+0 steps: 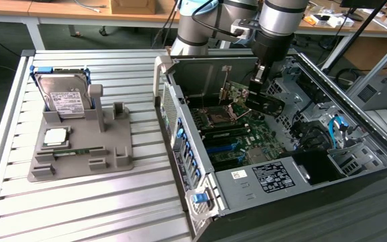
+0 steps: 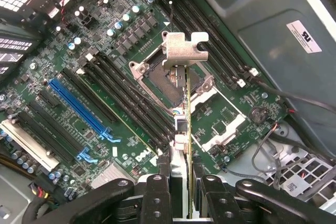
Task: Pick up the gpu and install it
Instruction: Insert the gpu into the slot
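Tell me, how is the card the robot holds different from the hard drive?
The gpu is dark; the hard drive is silver with a white label. The gpu hangs in the gripper over the motherboard; the hard drive stands in a gray holder outside the case. Both are flat rectangles.

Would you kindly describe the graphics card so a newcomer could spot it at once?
Find the open grey metal computer case on the exterior view's right. Over its green motherboard, the arm's jaws grip a thin dark circuit card with a silver end bracket. It alone hangs in the air, plugged into nothing.
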You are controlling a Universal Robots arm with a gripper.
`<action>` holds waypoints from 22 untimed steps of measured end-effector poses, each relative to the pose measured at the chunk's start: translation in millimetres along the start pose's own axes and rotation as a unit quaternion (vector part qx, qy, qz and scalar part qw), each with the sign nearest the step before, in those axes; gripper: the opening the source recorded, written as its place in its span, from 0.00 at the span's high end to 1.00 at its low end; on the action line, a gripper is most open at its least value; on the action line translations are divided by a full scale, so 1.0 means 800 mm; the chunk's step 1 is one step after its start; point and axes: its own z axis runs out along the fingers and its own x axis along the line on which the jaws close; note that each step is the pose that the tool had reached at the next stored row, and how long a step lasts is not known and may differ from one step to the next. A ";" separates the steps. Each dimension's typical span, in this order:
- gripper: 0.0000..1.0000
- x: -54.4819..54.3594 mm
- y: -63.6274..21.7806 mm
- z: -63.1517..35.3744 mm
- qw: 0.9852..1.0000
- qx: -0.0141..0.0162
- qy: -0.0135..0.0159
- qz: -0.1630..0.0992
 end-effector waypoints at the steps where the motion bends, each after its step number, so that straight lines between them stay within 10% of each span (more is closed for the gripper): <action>1: 0.73 0.000 0.000 0.000 1.000 0.000 0.000 -0.001; 22: 0.73 0.000 0.000 0.000 0.999 -0.001 -0.004 -0.036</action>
